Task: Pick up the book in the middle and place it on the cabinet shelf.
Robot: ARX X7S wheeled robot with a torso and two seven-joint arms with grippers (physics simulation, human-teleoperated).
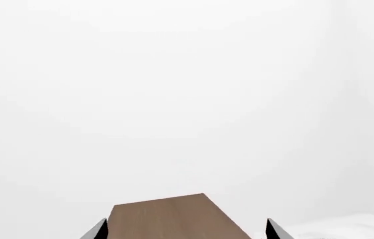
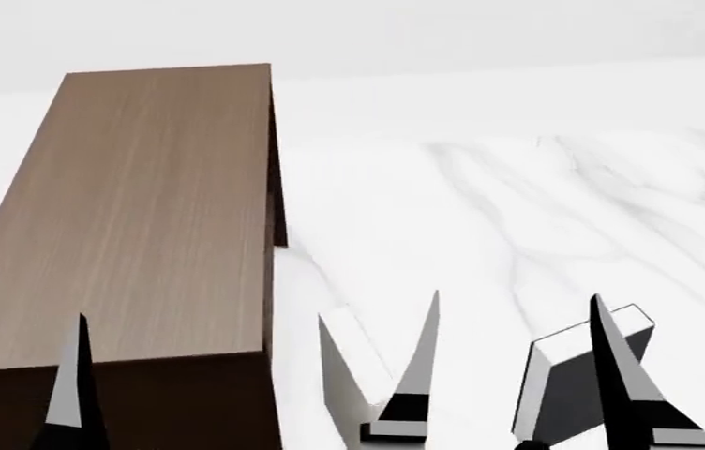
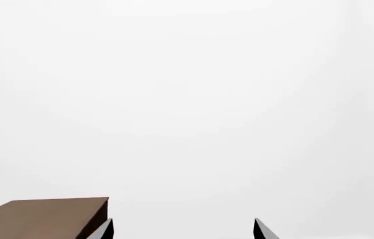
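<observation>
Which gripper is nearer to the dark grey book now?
The right gripper. Its fingers, spread apart, rise in front of the grey book, one crossing it. The left gripper is far away, over the cabinet.

Left gripper [image 1: 185, 230] is holding its two dark fingertips [image 1: 97, 230] spread wide apart, with the lighter-brown flat top of the cabinet shelf [image 1: 173, 219] lying between and beyond them against a blank white background.
</observation>
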